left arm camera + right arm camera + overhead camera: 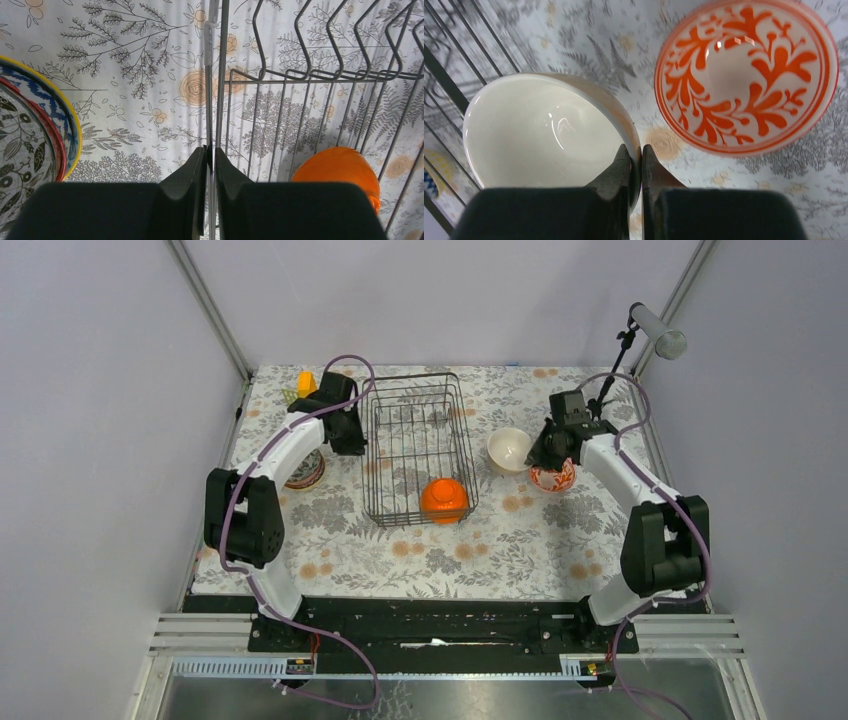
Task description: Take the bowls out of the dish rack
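R gripper (635,150) pinched shut on rim of plain beige ceramic bowl (539,135), which is held above floral tablecloth (774,185) just beside round white bowl w/ red pattern (746,75). L gripper (210,150) clamped on side wire of rectangular black wire dish rack (300,78). 1 plain orange bowl (340,167) inside rack, near-right corner.

Open rack (415,452) floor behind orange bowl (443,498)

Light's bright & even, from overhead; only soft, faint shadows on table (330,540) by its left edge. Top view sharp throughout. R wrist cam: white glare spots inside beige bowl (544,130); red-patterned bowl (746,75) blurred round its rim. L wrist cam: dish rack (300,77) wires crisp, my left gripper (210,150) dark & soft-edged.
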